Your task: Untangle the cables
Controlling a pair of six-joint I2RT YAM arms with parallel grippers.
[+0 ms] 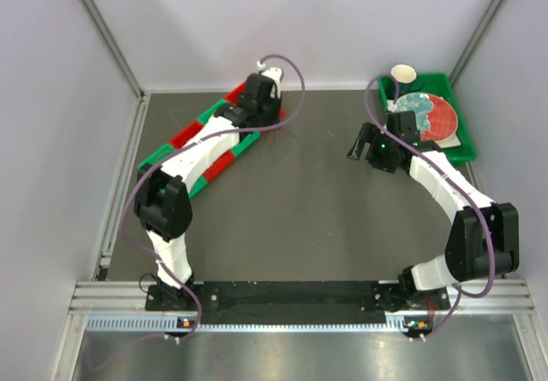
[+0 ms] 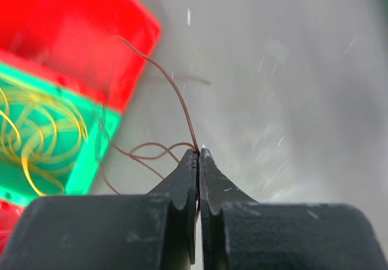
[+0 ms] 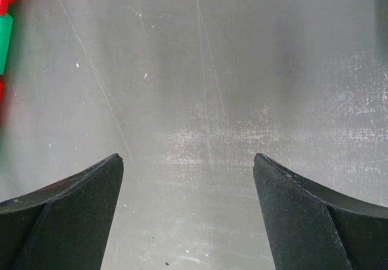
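A thin dark brown cable [image 2: 182, 105] rises from the tips of my left gripper [image 2: 199, 151], which is shut on it; more of its loops hang in the air to the left. Yellow cable [image 2: 42, 130] coils lie in a green compartment [image 2: 91, 161], next to a red compartment [image 2: 66, 33]. In the top view my left gripper [image 1: 269, 74] is at the far end of the red-and-green tray [image 1: 184, 133]; the cables are too thin to show there. My right gripper [image 3: 188, 158] hangs open over bare table, nothing between its fingers, also seen mid-table [image 1: 360, 144].
A green bin [image 1: 458, 111] at the back right holds a red-and-blue plate [image 1: 437, 116] and a paper cup [image 1: 404, 74]. White walls close in the table on the left, back and right. A strip of the tray [image 3: 5, 33] shows at the left edge of the right wrist view.
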